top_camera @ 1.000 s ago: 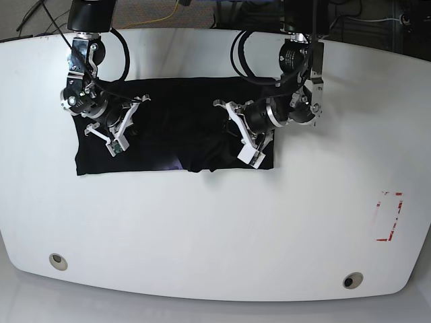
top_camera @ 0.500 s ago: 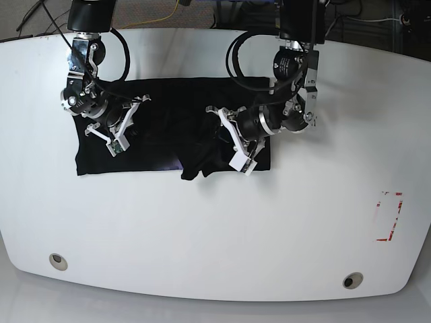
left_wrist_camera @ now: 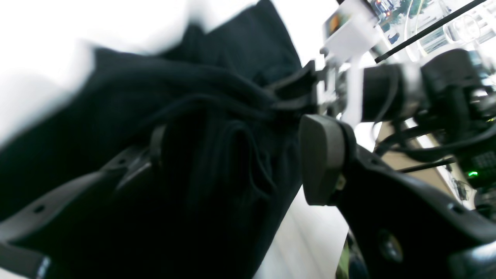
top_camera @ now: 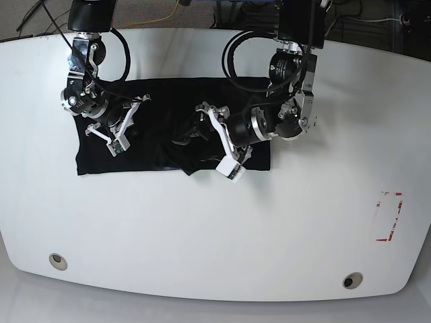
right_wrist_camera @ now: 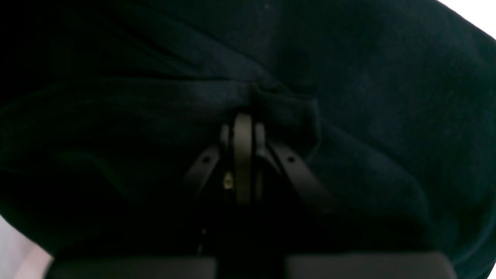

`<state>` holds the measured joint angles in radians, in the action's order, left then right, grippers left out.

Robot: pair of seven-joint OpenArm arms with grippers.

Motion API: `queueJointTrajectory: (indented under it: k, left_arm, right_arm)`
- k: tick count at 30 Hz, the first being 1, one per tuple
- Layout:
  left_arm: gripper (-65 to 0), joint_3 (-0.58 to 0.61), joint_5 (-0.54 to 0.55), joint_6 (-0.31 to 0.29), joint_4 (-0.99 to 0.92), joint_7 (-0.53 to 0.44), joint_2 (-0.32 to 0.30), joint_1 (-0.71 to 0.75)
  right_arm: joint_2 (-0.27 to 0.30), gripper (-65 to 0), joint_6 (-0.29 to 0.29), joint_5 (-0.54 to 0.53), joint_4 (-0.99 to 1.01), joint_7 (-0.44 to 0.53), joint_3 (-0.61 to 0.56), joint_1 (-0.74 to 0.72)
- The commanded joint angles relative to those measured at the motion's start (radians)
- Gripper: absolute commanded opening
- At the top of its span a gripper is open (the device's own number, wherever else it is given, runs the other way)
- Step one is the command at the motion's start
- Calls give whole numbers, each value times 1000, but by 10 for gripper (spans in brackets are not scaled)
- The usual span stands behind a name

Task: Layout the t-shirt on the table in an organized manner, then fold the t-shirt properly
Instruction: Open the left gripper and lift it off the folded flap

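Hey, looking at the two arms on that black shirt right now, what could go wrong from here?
1. The left gripper stands with its fingers spread over bunched cloth of the plain black fabric t-shirt; closing there may grab several layers.
2. The right gripper is clamped on a fold; any pull by the other arm could drag and wrinkle the laid part.
3. Fabric could snag on the open fingers and slide across the glossy white table.

Left wrist view: motion-blurred; t-shirt [left_wrist_camera: 217, 155] edges smeared, table [left_wrist_camera: 46, 46] washed out to white. The near finger [left_wrist_camera: 128, 170] of the left gripper [left_wrist_camera: 232, 155] merges with the dark cloth.

Right wrist view: nearly all black fabric, very dark; folds barely readable. Right gripper [right_wrist_camera: 243, 128] tips buried in cloth.

Base view: both arms cut off at the top edge; cloth beneath each gripper hidden.
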<state>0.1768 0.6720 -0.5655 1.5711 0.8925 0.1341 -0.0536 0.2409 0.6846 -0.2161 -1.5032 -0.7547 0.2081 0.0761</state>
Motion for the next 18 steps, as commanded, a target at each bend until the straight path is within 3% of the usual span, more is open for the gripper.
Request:
queueJointTrajectory:
  k: [1, 8, 18]
  left_arm:
    - [-248, 48, 99, -14, 58, -19, 12, -33]
    - [-249, 114, 150, -14, 107, -19, -8, -67]
    - [-250, -36, 84, -14, 105, -32, -112, -104]
  right_arm:
    - [-1, -650, 14, 34, 11, -68, -8, 9]
    - [-1, -650, 14, 34, 11, -68, -8, 9]
    - [-1, -650, 14, 34, 11, -68, -8, 8]
